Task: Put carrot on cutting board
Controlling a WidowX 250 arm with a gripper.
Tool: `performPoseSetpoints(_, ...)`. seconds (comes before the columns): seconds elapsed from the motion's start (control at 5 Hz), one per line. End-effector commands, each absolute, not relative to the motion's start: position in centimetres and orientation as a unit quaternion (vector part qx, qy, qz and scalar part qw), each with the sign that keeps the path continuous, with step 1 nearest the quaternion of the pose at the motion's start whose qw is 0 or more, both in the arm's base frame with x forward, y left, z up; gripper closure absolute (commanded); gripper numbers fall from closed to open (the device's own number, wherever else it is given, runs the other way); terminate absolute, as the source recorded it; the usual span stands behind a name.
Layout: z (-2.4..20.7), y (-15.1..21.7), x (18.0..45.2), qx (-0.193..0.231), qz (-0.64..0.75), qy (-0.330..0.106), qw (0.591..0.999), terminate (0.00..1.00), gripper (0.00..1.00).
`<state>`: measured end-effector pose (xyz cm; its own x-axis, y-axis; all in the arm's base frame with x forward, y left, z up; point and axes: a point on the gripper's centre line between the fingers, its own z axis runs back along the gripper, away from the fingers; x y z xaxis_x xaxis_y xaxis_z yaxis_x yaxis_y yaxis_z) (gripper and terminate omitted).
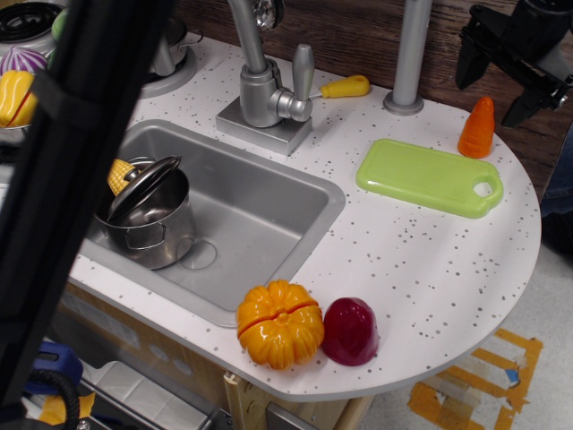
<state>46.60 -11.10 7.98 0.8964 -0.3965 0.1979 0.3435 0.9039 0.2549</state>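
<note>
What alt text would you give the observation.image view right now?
A carrot stands upright on the counter just behind the cutting board, not on it. The gripper hangs above it, jaws open and empty. A dark bar blocks the left side.

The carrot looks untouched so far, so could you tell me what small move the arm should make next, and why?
Probably lower the open end effector around the carrot and close. The carrot stands upright on the counter just beyond the cutting board, not on it, and the fingers hang above it, spread, gripping nothing.
</note>
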Motion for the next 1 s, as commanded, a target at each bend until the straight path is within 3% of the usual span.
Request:
performPoseSetpoints(0.0, 9.9, -10.8, 48.2, 0.101, -0.188, -0.172, 0.962, 0.00, 0.00)
performPoseSetpoints(0.8, 6.6, -9.2, 50.9, 0.064, -0.217, -0.205, 0.952, 0.00, 0.00)
